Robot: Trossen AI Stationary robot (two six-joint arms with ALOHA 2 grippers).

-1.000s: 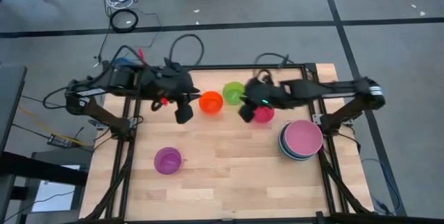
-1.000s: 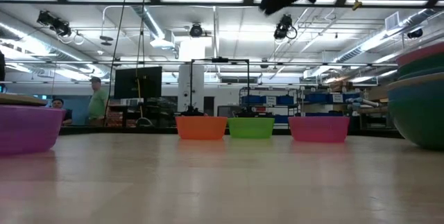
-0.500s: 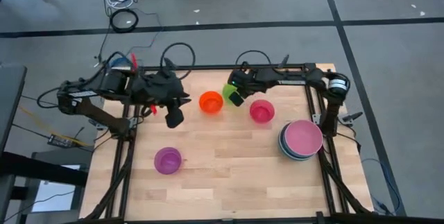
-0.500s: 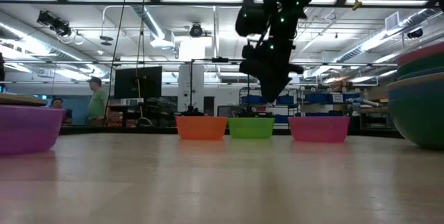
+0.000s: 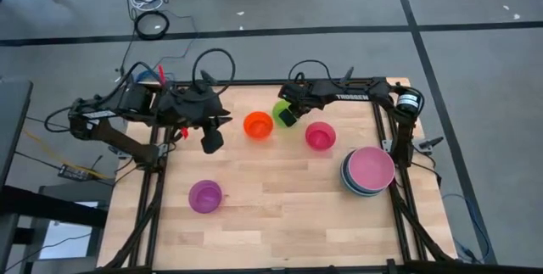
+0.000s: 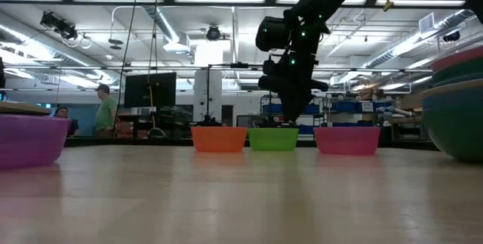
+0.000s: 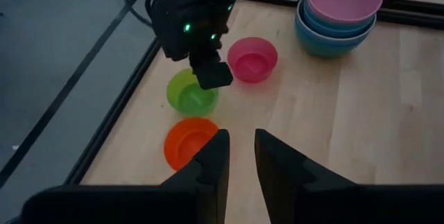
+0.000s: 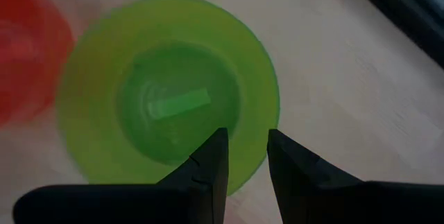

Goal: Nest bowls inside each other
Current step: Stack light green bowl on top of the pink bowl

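Three small bowls stand upright on their bases in a row at the table's far side: orange (image 5: 258, 125), lime (image 5: 280, 107) and magenta (image 5: 320, 136). A purple bowl (image 5: 205, 196) stands alone near the left. A pink bowl tops a stack of blue ones (image 5: 368, 171) at the right edge. My right gripper (image 8: 244, 141) hangs slanting down just over the lime bowl (image 8: 173, 92), near its rim, its fingers slightly open with nothing between them. My left gripper (image 7: 241, 154) hovers left of the orange bowl (image 7: 189, 141), high above the table, slightly open and empty.
Dark frame rails (image 5: 386, 113) run along the table's edges. Bare wood (image 5: 280, 198) lies free in the near middle. A person (image 6: 106, 109) stands far off in the room beyond the table.
My right gripper has swung from over the magenta bowl toward the table's far left, tipped further downward and sunk until it hangs just over the lime bowl. My left gripper has drawn back a little toward the left edge. No bowl has moved.
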